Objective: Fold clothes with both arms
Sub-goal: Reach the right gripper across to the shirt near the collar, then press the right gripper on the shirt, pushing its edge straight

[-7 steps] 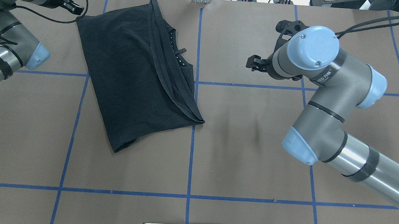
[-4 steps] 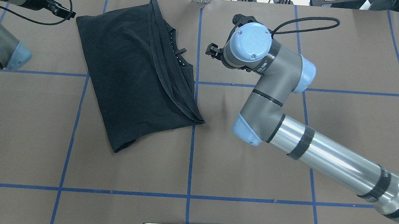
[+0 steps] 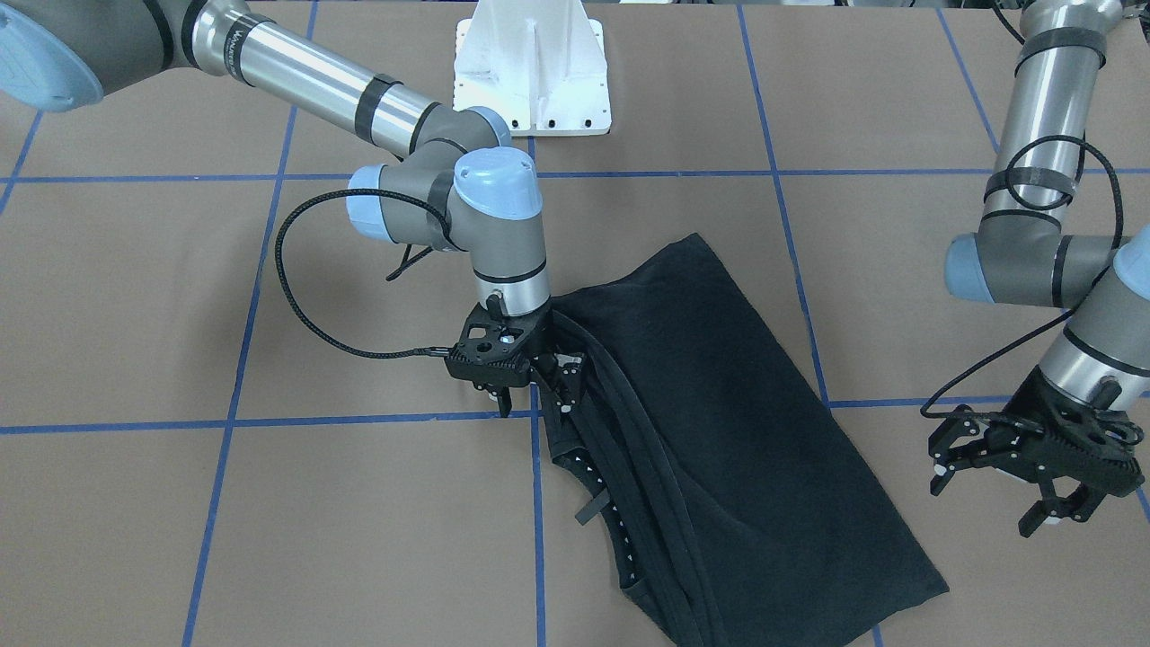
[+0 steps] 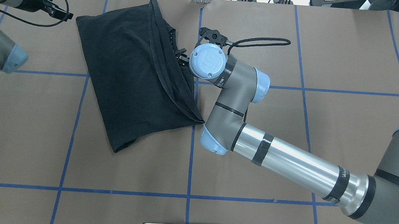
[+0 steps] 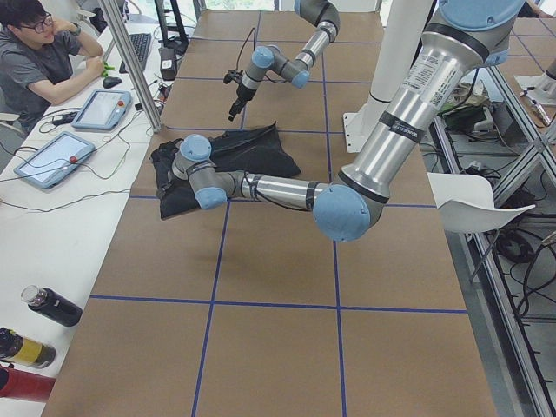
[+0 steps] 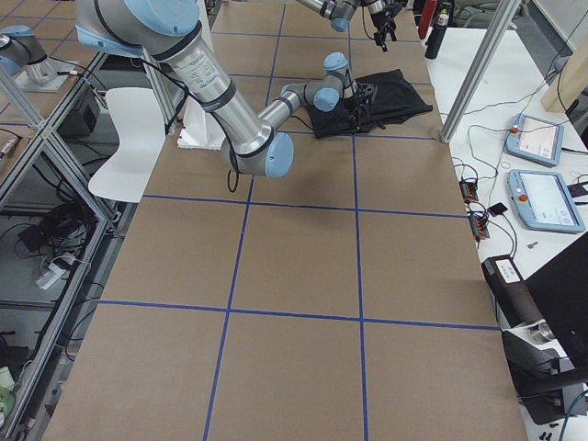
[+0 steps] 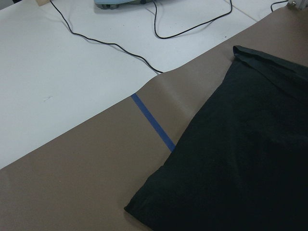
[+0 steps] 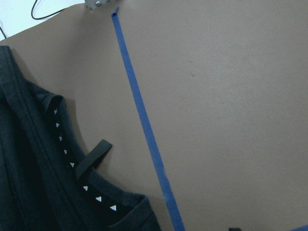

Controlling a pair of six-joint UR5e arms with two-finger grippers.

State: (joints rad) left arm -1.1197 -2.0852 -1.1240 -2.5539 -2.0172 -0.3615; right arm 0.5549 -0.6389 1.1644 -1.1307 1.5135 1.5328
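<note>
overhead: behind, downward | front: opposite, steep | wrists: close | shared: T-shirt [image 4: 132,80]

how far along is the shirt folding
Done: the T-shirt lies folded crosswise into a wide panel. In hand: the right gripper, open, is at its collar edge; the left gripper hovers open beside a corner. Left: likely a lengthwise fold.

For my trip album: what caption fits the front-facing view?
Right pincer poised at a folded black shirt's collar edge; left pincer hovers open beside the shirt.
</note>
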